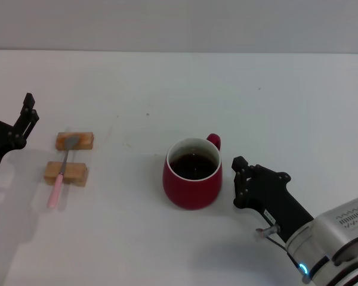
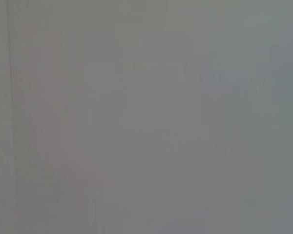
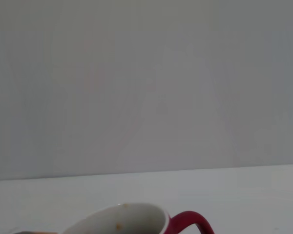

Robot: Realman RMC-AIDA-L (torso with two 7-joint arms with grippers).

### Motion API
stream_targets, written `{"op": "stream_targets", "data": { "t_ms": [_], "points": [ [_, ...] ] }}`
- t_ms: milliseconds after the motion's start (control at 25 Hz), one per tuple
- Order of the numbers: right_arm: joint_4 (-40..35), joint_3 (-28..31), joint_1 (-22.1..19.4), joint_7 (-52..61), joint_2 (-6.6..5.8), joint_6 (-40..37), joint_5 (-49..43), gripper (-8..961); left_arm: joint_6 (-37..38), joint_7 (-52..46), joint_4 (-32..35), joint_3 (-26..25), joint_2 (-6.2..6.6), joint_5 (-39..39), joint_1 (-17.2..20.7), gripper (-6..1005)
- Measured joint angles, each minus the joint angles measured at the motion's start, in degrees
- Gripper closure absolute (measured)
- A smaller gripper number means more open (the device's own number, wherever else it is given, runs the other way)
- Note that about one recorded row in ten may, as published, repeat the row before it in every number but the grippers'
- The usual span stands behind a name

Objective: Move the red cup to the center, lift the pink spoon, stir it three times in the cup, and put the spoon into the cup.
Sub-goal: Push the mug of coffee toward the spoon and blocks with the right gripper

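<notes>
White tabletop (image 1: 274, 89) fills my head view, running back to a pale grey wall. Near the middle I have the rounded dark-red ceramic cup (image 1: 192, 177), white inside, holding dark brown liquid, its small loop handle turned toward the far right. My right gripper (image 1: 237, 179) sits just beside the cup on its right, apart from it; its fingers are shut. From the right wrist view only the cup's white rim and red handle (image 3: 188, 222) show at the picture's edge, with wall behind. Well to the left, the slim pink-handled spoon with a grey metal bowl (image 1: 62, 173) lies across two small tan wooden blocks (image 1: 66, 173), bowl on the far block, pink handle reaching past the near one toward me. My left gripper (image 1: 28, 116) hovers just left of the blocks, fingers wide open, holding nothing. Left wrist view gives plain grey. No writing is readable anywhere.
</notes>
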Motion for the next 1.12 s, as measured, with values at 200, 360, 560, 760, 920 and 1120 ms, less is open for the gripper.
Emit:
{"op": "stream_targets", "data": {
  "t_ms": [200,360,560,760,920,1120],
  "points": [
    [0.13,0.18,0.3,0.0,0.03,0.01,-0.81,953,0.05,0.0,-0.03,0.0,0.0,0.02,0.15,158],
    [0.21,0.22,0.81,0.05,0.06,0.0,-0.83,953,0.13,0.0,-0.24,0.0,0.0,0.03,0.15,158],
    [0.3,0.2,1.38,0.62,0.08,0.0,-0.83,954,0.17,0.0,-0.35,0.0,0.0,-0.01,0.16,158],
    [0.29,0.12,2.05,0.7,0.08,0.0,-0.83,954,0.08,0.0,-0.36,0.0,0.0,-0.05,0.0,158],
    [0.29,0.0,2.57,0.77,0.08,0.0,-0.83,953,0.06,0.0,-0.39,0.01,-0.06,-0.03,-0.1,158],
    [-0.03,0.11,3.21,2.57,0.08,0.82,-1.62,953,0.03,0.0,-0.45,0.04,-0.08,-0.11,-0.06,158]
  ]
}}
